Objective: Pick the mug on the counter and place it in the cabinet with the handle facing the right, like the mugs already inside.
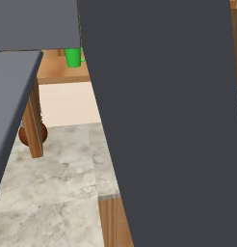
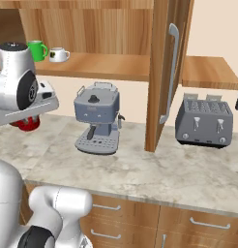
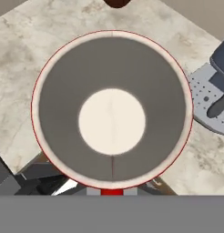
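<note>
Mug (image 3: 112,109) empty, right under cam; cabinet (image 2: 92,65) holds green cup (image 2: 37,50), white cup (image 2: 59,54).

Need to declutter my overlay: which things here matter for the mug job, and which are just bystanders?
Job: mug, counter, cabinet shelf, green mug and white mug inside.
Bystanders: coffee machine, toaster, drawers.

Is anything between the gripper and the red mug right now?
Nothing visible. The mug is held by its handle in the gripper, its open mouth facing the camera, above the counter; the coffee machine stands off to one side.
</note>
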Motion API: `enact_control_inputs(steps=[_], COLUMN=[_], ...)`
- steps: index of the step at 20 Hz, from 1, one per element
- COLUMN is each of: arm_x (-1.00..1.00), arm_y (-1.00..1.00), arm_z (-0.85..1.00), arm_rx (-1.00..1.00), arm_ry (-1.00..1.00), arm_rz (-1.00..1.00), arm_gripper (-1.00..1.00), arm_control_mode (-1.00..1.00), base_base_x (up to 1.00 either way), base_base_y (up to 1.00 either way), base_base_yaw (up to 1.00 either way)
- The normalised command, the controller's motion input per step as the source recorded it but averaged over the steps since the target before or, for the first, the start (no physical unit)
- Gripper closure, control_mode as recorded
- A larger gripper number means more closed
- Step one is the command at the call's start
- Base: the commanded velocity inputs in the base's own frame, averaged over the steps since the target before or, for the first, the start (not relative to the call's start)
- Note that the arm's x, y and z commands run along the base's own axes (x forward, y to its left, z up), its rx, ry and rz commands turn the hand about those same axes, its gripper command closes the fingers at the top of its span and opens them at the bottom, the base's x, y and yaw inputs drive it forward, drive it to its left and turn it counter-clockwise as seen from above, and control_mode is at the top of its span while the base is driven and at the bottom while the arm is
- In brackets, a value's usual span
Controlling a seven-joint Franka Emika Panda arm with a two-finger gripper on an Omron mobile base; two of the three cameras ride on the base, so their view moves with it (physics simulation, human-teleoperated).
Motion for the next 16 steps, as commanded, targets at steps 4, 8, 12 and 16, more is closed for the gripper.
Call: enact_control_inputs(steps=[4,8,12,16], arm_x=[0.0,0.0,0.12,0.27], arm_y=[-0.25,-0.32,-0.26,-0.02], arm_z=[0.24,0.05,0.14,0.32], arm_rx=[0.0,0.01,0.06,0.06], arm_ry=[-0.21,-0.19,-0.07,-0.01], arm_rz=[0.17,0.13,0.12,0.12], arm_gripper=[1.0,1.0,1.0,1.0], arm_control_mode=[-1.0,-1.0,-1.0,-1.0], base_base_x=[0.0,0.0,0.0,0.0], base_base_y=[0.0,0.0,0.0,0.0], base_base_yaw=[0.0,0.0,0.0,0.0])
